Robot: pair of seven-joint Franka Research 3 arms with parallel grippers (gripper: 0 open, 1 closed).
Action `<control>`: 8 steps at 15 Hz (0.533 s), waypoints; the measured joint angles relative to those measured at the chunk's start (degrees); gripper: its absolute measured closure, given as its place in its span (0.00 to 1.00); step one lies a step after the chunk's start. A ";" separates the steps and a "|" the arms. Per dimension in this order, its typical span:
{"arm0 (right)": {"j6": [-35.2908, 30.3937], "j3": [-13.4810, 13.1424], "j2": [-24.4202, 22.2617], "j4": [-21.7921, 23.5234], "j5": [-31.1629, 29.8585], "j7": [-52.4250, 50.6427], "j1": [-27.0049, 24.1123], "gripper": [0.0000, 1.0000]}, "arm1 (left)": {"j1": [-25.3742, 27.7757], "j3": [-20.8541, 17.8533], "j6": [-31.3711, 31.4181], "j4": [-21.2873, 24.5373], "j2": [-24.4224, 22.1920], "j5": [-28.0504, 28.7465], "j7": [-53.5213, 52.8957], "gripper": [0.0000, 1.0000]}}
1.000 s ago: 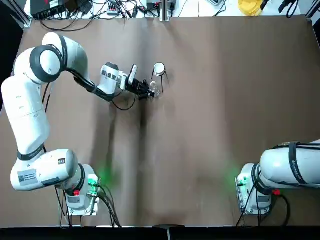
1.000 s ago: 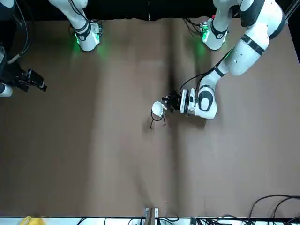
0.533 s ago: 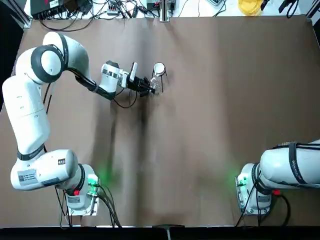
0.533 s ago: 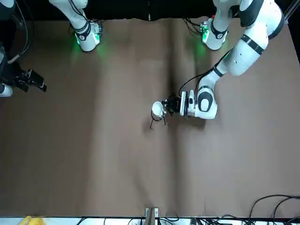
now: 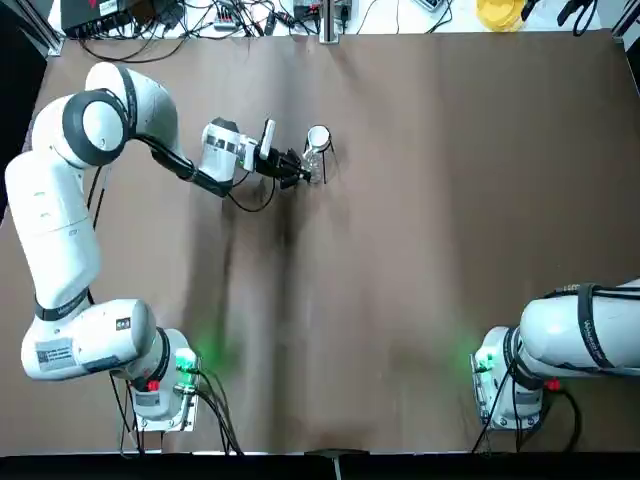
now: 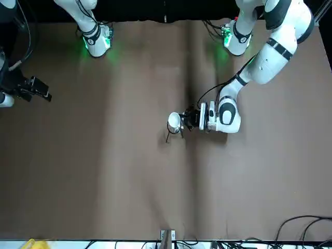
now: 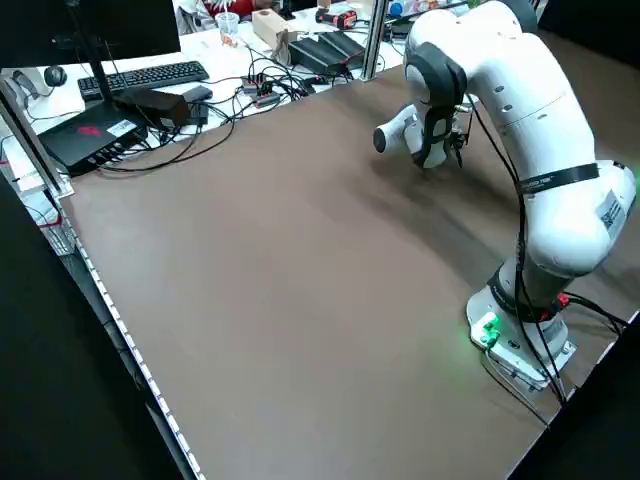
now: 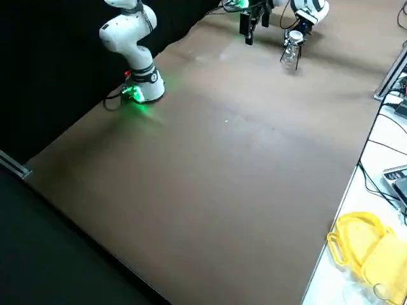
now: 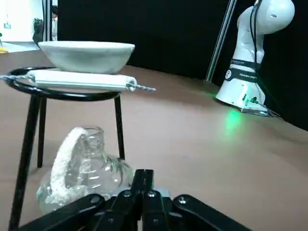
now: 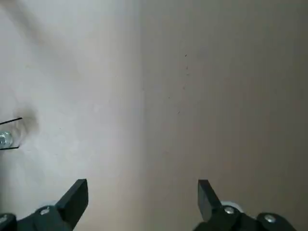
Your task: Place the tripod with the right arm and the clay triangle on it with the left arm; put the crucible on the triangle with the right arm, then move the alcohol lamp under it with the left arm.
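Crucible [image 9: 86,57] rests upright on the clay triangle [image 9: 79,80], which lies across the ring of the standing tripod [image 9: 30,144]. I see the alcohol lamp [image 9: 91,168] on the table [image 5: 400,250], lower than that ring, with its glass overlapping the stand's legs; I cannot tell how well centred it is. My left hand [image 9: 143,174] is low beside the lamp, its two fingers pressed together; whether they touch the glass, I cannot tell. My right hand [image 10: 143,192] hangs off on the robot's right side of the table, fingers wide apart.
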State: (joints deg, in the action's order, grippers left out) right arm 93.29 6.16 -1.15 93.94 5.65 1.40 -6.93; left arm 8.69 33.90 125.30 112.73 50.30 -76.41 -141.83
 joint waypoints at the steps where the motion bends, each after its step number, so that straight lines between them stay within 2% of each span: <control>1: 0.00 0.00 0.00 0.00 0.00 0.00 0.00 0.00 | -0.26 0.00 0.00 -0.22 0.01 -0.30 0.00 0.96; 8: 0.01 0.00 0.00 0.00 0.00 0.00 0.00 0.00 | -2.16 -0.53 -0.02 -1.62 0.69 -0.81 0.00 0.95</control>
State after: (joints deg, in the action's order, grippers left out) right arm 93.30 6.16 -1.15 93.94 5.65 1.40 -6.93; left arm 6.53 33.37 125.28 111.11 50.99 -77.22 -141.83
